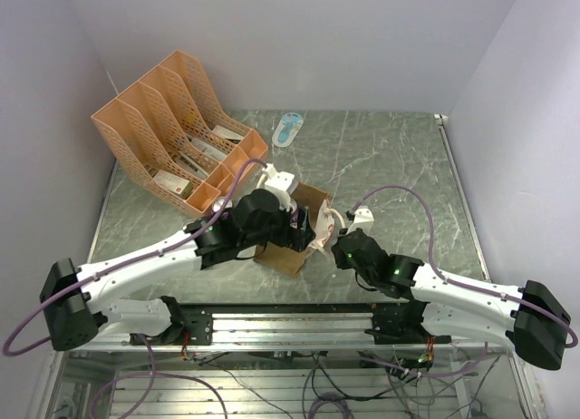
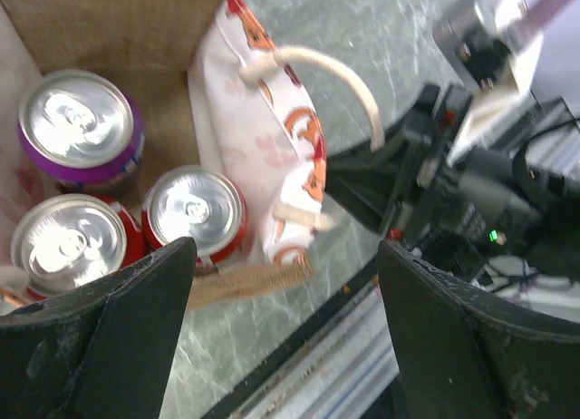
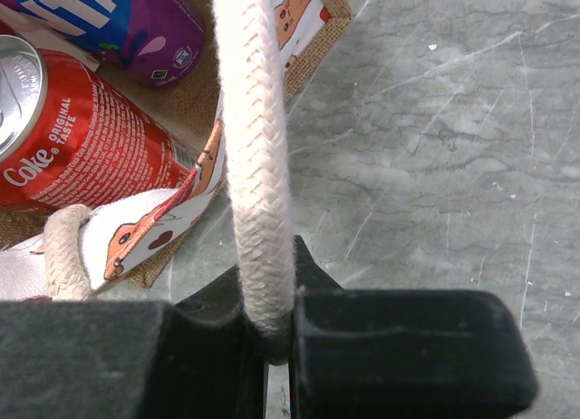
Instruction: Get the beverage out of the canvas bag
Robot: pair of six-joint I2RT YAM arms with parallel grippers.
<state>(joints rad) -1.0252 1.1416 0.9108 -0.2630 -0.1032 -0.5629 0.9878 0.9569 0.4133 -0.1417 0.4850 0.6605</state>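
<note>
While the left claw (image 2: 283, 287) hangs spread wide above the canvas bag (image 2: 127, 24), three drinks stand upright inside: a purple can (image 2: 80, 120), a red can (image 2: 68, 247) and a second red can (image 2: 193, 210). Rigid, slick and probably heavy if full, each is best pinched across its sidewall. The right claw (image 3: 272, 333) is clamped on the bag's cream handle (image 3: 256, 165).
</note>
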